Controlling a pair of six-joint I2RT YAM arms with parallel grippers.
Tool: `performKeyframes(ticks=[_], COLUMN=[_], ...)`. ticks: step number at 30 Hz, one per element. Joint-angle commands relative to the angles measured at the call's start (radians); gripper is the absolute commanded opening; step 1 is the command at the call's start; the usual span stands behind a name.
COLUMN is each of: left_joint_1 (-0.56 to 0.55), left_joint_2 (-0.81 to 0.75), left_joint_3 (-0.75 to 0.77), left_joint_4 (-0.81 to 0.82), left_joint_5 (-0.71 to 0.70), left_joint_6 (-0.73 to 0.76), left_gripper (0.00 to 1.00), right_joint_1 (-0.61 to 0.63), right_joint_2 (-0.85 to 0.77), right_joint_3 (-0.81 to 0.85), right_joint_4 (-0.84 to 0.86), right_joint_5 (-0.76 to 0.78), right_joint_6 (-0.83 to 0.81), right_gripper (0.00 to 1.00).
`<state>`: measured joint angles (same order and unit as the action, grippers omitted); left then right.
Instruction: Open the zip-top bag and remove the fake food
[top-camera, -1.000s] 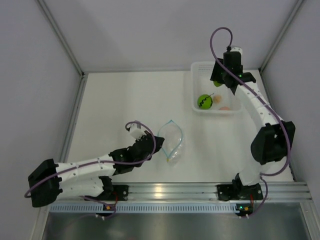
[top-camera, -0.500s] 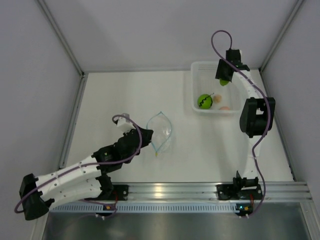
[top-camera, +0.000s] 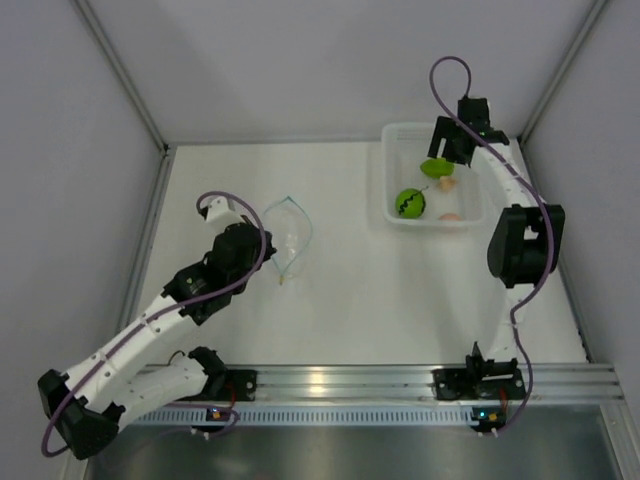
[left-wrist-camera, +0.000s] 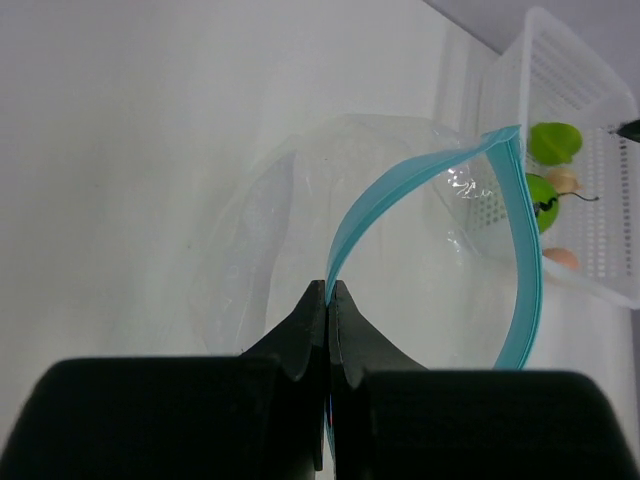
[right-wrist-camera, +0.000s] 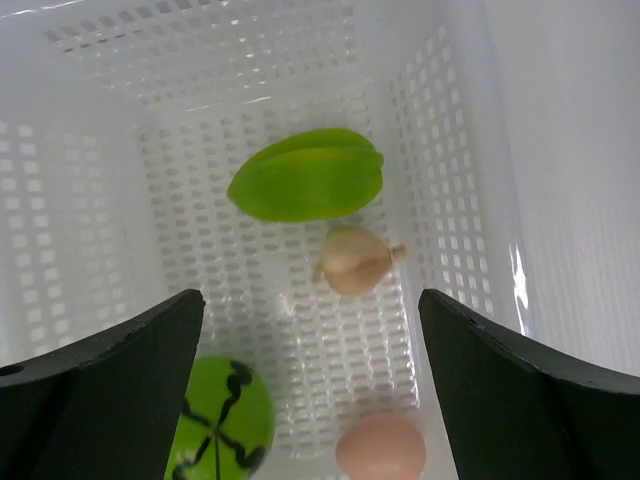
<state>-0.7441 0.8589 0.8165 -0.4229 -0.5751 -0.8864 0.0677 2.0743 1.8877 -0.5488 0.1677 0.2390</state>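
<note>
Over perforated basket (right-wrist-camera: 450, 150), right gripper (right-wrist-camera: 310, 300) spread above fake food (right-wrist-camera: 305, 187); left gripper (left-wrist-camera: 328, 300) pinches crinkly zip-top bag (left-wrist-camera: 260, 230).

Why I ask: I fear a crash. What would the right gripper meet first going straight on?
Likely the small pale piece, or the basket floor right beside it. The right gripper is open above them, pointing down into the basket. Depth is unclear.

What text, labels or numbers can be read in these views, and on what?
None readable. The zip-top bag is plain clear plastic with a blue zip strip. The basket is unmarked. The green ball bears only a dark zigzag line, not lettering.
</note>
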Motion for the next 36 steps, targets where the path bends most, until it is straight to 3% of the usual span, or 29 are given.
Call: performKeyframes(ticks=[1,7,9,12,17,28,33,36], left_joint_1=[0.069,0.158,0.172,0.181,0.192,0.209,0.2,0.184], left_joint_2=[0.099,0.242,0.291,0.403,0.612,1.026,1.134,1.158], left_joint_3=[0.127,0.26,0.317,0.399,0.521,0.78,0.846,0.855], left_joint_4=[-0.106,-0.16,-0.184,-0.227,-0.261,-0.283,-0.287,-0.284], left_joint_5=[0.005,-0.02,-0.075,-0.156,-0.224,-0.339,-0.22,-0.166], left_joint_6=[0.113,0.201,0.225,0.273,0.329,0.458,0.455,0.432], left_gripper=[0.0,0.0,0.0,0.0,0.0,0.0,0.0,0.11], right_joint_1=[-0.003,0.003,0.007,0.02,0.029,0.027,0.027,0.029], right_joint_2=[-0.256,-0.6,-0.748,-0.934,-1.181,-1.459,-1.534,-1.565], right_joint_3=[-0.09,-0.445,-0.587,-0.723,-0.823,-0.845,-0.892,-0.95], right_joint_4=[-0.002,0.061,0.095,0.128,0.115,-0.054,-0.06,-0.031], right_joint_5=[-0.066,-0.278,-0.307,-0.342,-0.361,-0.372,-0.375,-0.364], right_joint_6=[0.054,0.074,0.091,0.109,0.117,0.08,0.106,0.125], right_gripper=[0.9,0.94,0.99,0.99,0.99,0.99,0.99,0.99])
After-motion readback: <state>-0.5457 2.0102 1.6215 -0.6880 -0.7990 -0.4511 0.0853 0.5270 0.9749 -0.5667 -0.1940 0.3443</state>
